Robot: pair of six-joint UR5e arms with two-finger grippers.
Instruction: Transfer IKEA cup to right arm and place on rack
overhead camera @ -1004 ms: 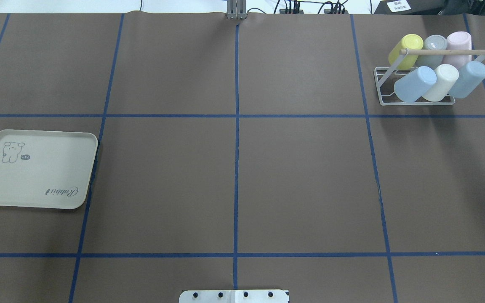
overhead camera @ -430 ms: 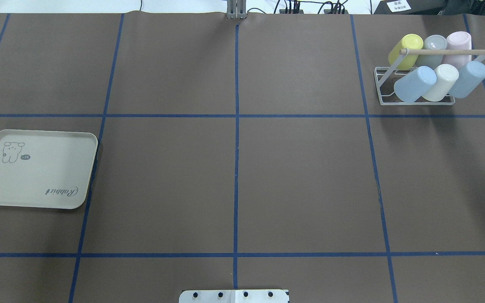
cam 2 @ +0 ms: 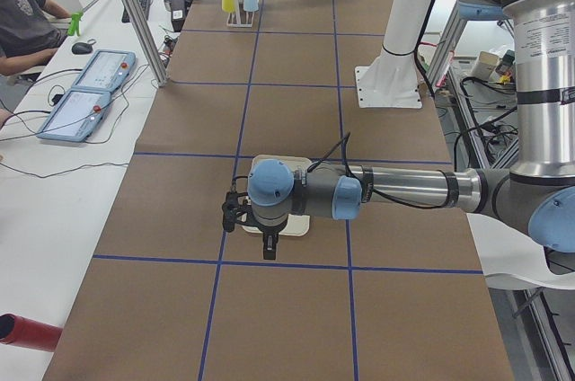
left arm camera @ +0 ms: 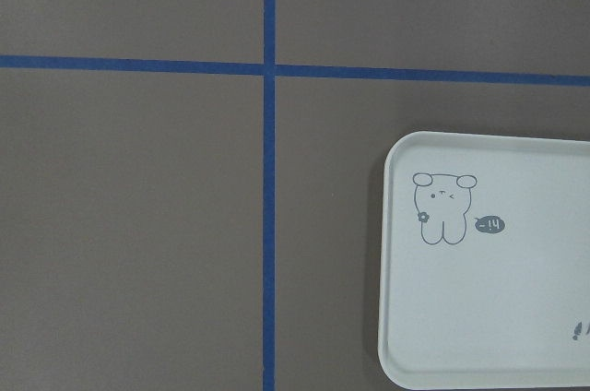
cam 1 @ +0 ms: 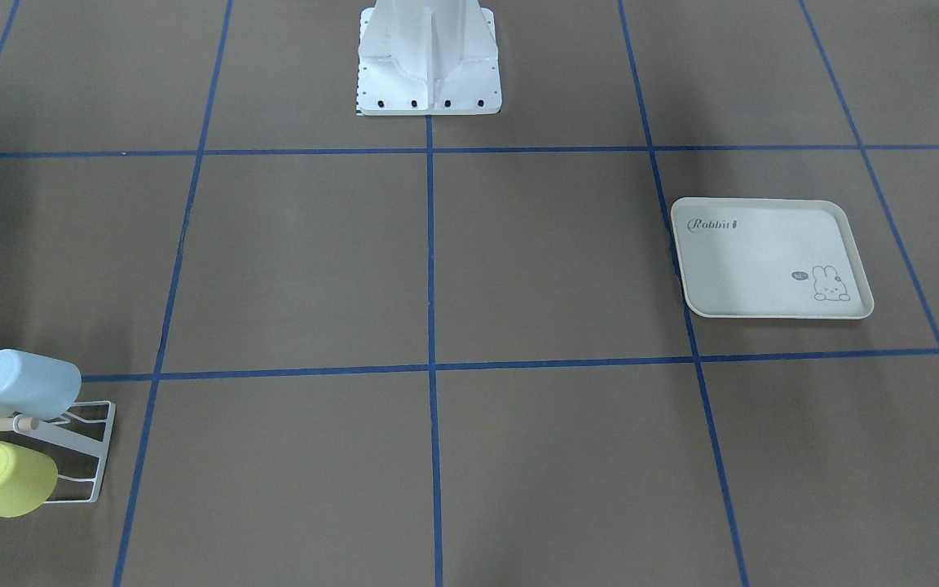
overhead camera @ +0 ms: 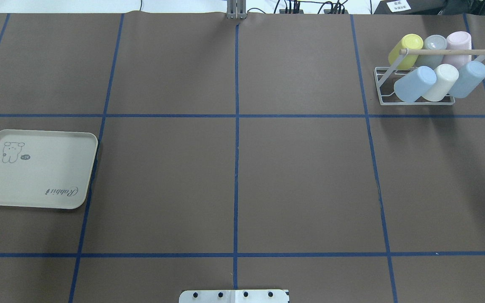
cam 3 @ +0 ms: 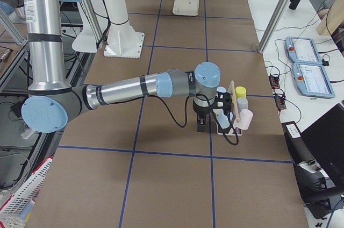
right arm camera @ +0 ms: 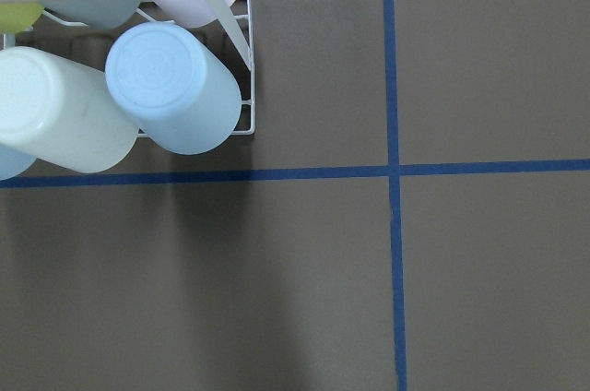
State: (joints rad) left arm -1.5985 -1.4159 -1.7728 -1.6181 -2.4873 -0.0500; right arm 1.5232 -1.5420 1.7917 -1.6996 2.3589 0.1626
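Overhead exterior coverage shows the rack at the far right of the table, with six cups seated tilted on its prongs beneath the wooden dowel. No cup is seen on the rabbit-print tray or loose on the table, so the task is judged to be as good as finished, though which of the six is the cup meant cannot be told. Neither arm is caught by the overhead or front-facing cameras. From the table's ends, the left gripper is seen hanging over the near edge of the tray, and the right gripper is seen pointing down just beside the rack. Whether either pair of jaws is spread or pressed together cannot be told at that range, and nothing is seen held in them. The main risk is judged to lie with the right arm. The blue corner cup is merely hung on a prong and leans outward past the wire base. It could be clipped and knocked off if the wrist is swung sideways rather than lifted clear first, and the light rack itself could be dragged. A further pick could also be attempted by the left arm over a tray where no cup is seen.
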